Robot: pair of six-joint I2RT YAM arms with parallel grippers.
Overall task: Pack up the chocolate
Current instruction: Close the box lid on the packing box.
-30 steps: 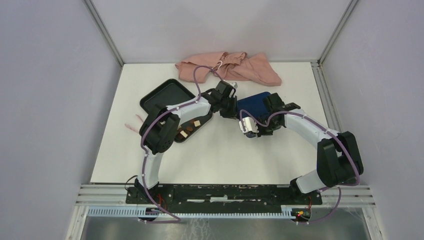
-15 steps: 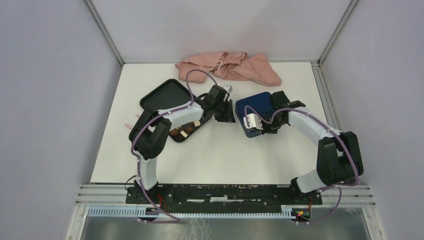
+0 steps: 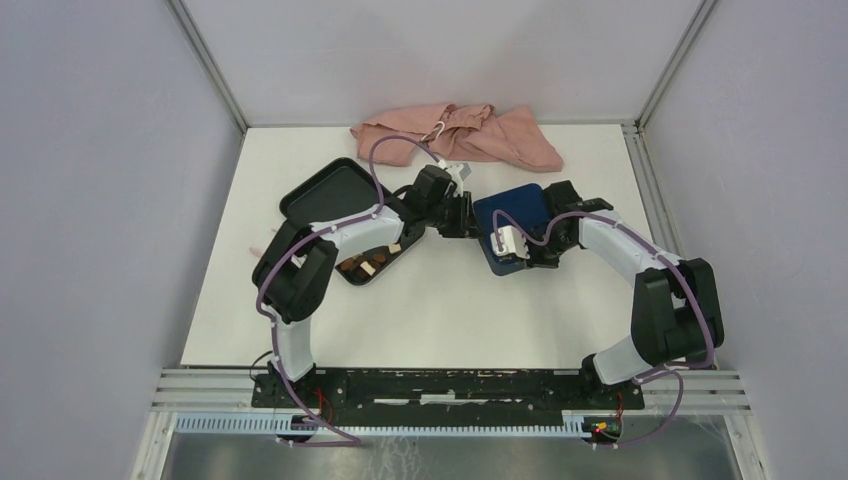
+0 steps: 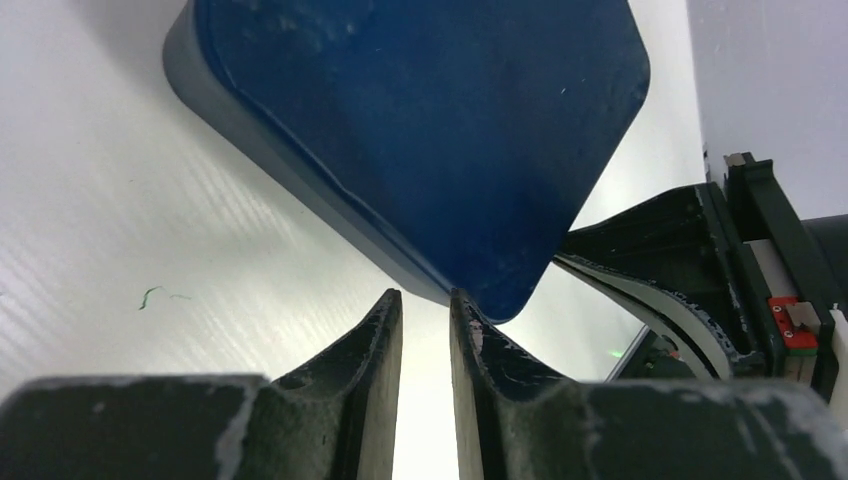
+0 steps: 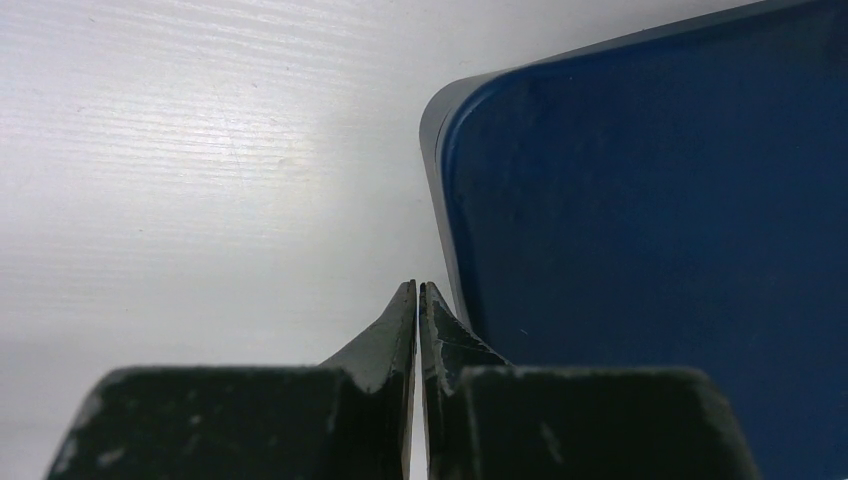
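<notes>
Several small brown and cream chocolate pieces (image 3: pixel 372 262) lie at the near end of the black tray (image 3: pixel 325 190), right of my left elbow. The dark blue box (image 3: pixel 518 212) sits at mid-table and shows only a plain blue face (image 4: pixel 420 130) (image 5: pixel 650 230). My left gripper (image 3: pixel 462 218) (image 4: pixel 425 297) rests against the box's left corner, its fingers a narrow gap apart with nothing between them. My right gripper (image 3: pixel 520 258) (image 5: pixel 418 285) sits shut and empty, low on the table beside the box's near edge. That gripper's black body (image 4: pixel 700 260) also shows in the left wrist view.
A crumpled pink cloth (image 3: pixel 460 135) lies along the back wall. Something small and pink (image 3: pixel 262 245) pokes out left of the tray. Grey walls close in both sides, and the arms' base rail (image 3: pixel 450 385) runs along the near edge.
My left gripper rose a little by the box's left corner and its fingers parted slightly. My right gripper shifted a little right along the box's near edge, staying shut.
</notes>
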